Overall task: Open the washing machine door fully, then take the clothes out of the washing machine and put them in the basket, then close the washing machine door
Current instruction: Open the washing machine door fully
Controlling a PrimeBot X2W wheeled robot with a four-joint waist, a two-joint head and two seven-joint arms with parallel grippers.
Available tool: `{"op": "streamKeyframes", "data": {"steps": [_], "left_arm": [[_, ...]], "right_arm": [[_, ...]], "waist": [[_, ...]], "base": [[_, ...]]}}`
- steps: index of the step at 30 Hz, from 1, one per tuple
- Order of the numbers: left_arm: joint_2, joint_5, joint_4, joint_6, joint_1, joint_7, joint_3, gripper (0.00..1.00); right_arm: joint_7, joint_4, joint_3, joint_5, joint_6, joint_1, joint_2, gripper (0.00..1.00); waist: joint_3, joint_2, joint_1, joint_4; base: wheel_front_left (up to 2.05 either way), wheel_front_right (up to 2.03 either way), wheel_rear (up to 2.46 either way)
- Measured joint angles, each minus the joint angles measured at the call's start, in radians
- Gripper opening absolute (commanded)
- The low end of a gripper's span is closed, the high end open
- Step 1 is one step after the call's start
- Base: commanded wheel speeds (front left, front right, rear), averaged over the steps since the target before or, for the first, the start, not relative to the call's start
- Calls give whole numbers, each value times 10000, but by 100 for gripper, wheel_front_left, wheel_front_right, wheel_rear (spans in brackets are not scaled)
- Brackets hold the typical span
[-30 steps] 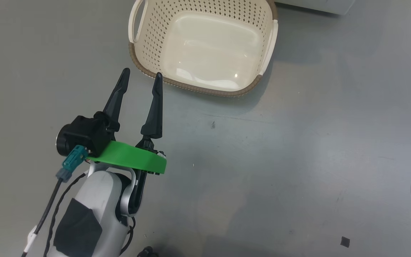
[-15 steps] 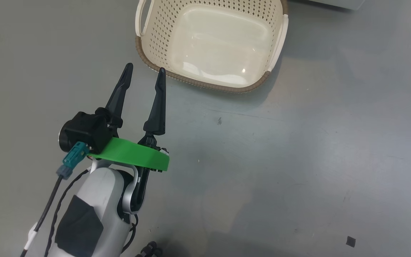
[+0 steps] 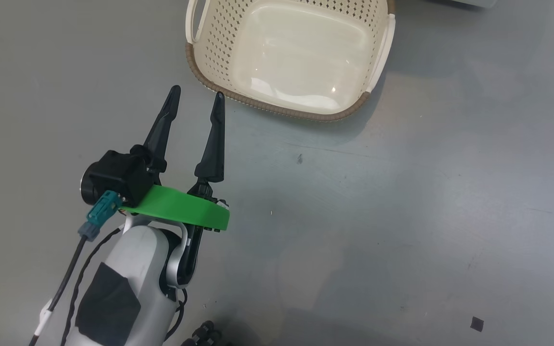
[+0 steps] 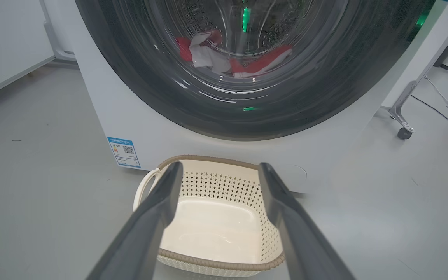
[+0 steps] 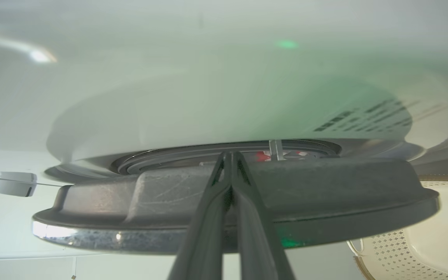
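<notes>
Head view: the left gripper (image 3: 197,92) is being held high above the grey floor (image 3: 402,192), back from the basket (image 3: 277,106).
Left gripper fingers: they are being held wide apart, and nothing is being gripped between them.
Basket: it is being seen upright on the floor, directly in front of the washing machine (image 4: 150,128); its cream bottom is being shown bare.
Left wrist view: the basket is being framed between the two dark fingers, with the door (image 4: 150,89) above it.
Door: its black rim and glass are being seen from the front; whether it is fully shut or slightly ajar cannot be told from this side.
Clothes (image 4: 259,64): red and white pieces are being seen through the glass, lying inside the steel drum (image 4: 278,23).
Sticker (image 4: 124,151): a small blue label is being shown on the lower corner of the machine, near one basket handle.
Right wrist view: the right gripper (image 5: 230,154) is being held with its two fingers pressed together, nothing between them.
Right gripper place: the fingers are being pointed across the grey edge of the door; whether the door is being touched cannot be told.
</notes>
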Motion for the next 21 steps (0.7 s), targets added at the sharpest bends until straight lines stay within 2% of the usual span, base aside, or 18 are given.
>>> {"op": "streamKeyframes", "data": {"steps": [7,21], "left_arm": [[-4,0,2,0,-22,0,-56,100],[-4,-2,6,4,-102,0,-107,100]], "right_arm": [[230,370,-201,420,0,-337,-6,0],[639,1005,29,326,0,-584,-88,0]], "waist": [[56,0,0,67],[58,0,0,57]], "base": [[0,0,0],[0,0,0]]}}
